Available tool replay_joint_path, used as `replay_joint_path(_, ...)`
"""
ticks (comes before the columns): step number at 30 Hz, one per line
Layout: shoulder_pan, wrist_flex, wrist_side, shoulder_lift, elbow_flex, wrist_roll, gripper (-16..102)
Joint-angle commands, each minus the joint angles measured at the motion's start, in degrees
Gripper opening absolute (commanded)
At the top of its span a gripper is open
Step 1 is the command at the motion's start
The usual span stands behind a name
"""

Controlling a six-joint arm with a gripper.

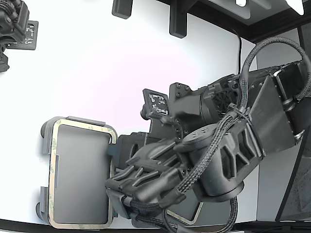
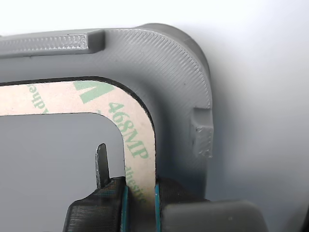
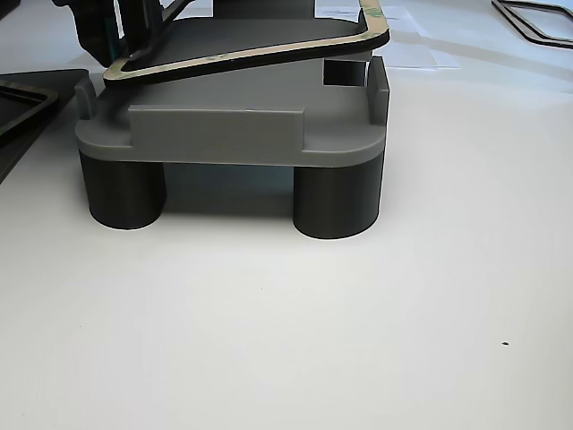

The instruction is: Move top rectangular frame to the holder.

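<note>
The top rectangular frame is a thin tan strip with green printing and a hollow middle. My gripper is shut on one of its sides near a corner, a teal pad on each edge. The frame hangs tilted over the light grey holder: the gripped end is low and the far end is raised. From the exterior view the frame lies within the outline of the holder, with my gripper at the edge nearest the arm, mostly hidden by the wrist.
The holder stands on dark round legs on a white table. Another tan frame edge shows under my arm. A dark mat with a frame lies beside the holder. A second arm sits at the exterior view's far left.
</note>
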Motion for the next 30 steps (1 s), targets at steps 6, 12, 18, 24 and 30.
replay_joint_path(6, -1.1, 0.5, -0.6, 1.1, -1.1, -0.4, -9)
replay_joint_path(12, -1.1, 0.5, -1.1, 0.4, -1.0, -0.1, -10)
replay_joint_path(18, -1.3, 0.5, -1.1, 0.2, -0.5, -0.1, -8)
replay_joint_path(24, -1.5, 0.5, -1.4, 0.4, 0.2, 0.0, -8)
replay_joint_path(30, -1.5, 0.5, -2.0, 0.0, -0.4, 0.2, -8)
